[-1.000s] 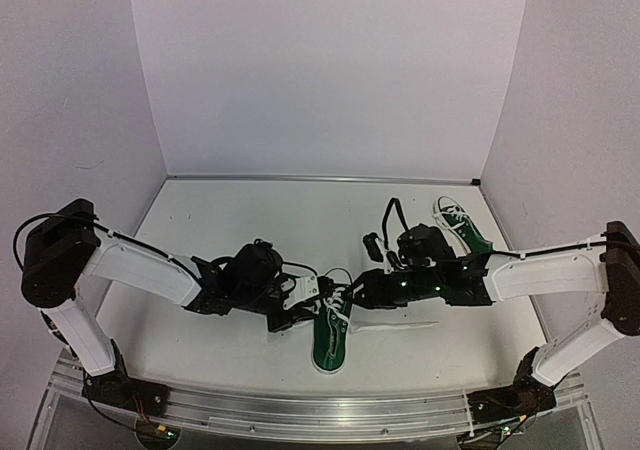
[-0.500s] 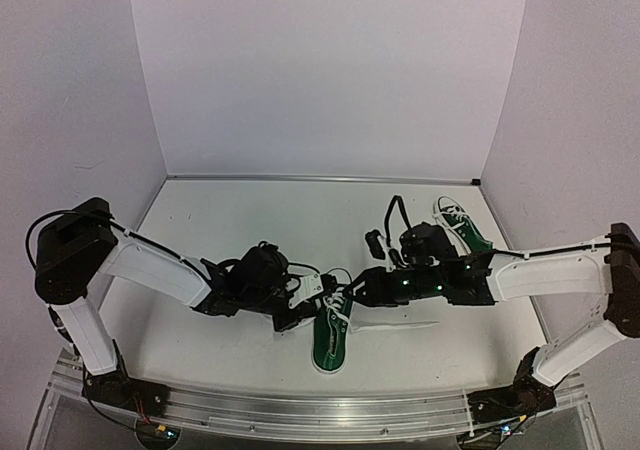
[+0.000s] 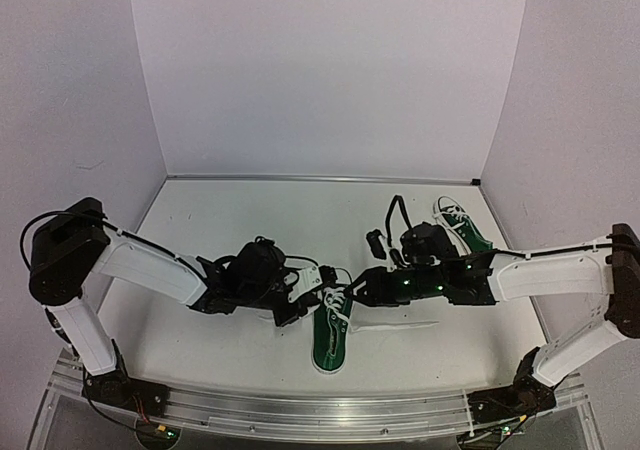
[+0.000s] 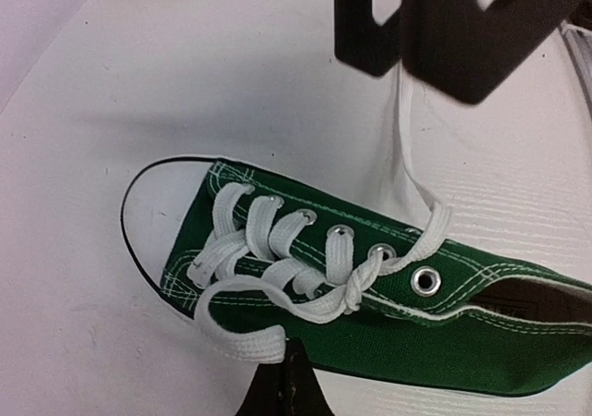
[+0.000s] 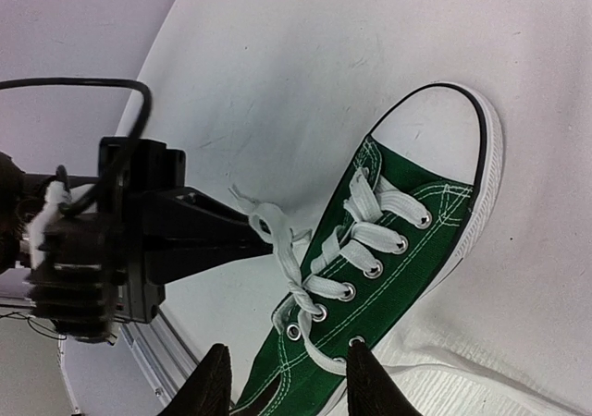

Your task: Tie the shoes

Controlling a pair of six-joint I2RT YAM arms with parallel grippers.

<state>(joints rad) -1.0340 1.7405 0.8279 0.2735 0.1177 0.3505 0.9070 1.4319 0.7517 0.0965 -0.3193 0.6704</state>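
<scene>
One green shoe (image 3: 330, 342) lies between the arms, its white toe away from the near edge; it also shows in the left wrist view (image 4: 398, 287) and the right wrist view (image 5: 407, 250). My left gripper (image 4: 287, 384) is shut on a strand of its white lace (image 4: 242, 340), held up above the shoe. From the half knot a second strand (image 4: 403, 139) runs off across the table under my right gripper (image 4: 444, 28). That right gripper (image 5: 282, 384) hovers over the shoe's opening with its jaws apart, the strand lying loose beneath it. The other shoe (image 3: 462, 224) lies at the far right.
A white textured sheet (image 3: 400, 325) lies under the near shoe's right side. A small black piece (image 3: 372, 240) and a black cable (image 3: 392, 210) sit behind the right gripper. Pale walls close three sides, and an aluminium rail (image 3: 300, 410) runs along the near edge.
My left gripper's jaws have closed onto the lace strand, and the left arm shifted slightly. The right arm and both shoes have stayed where they were.
</scene>
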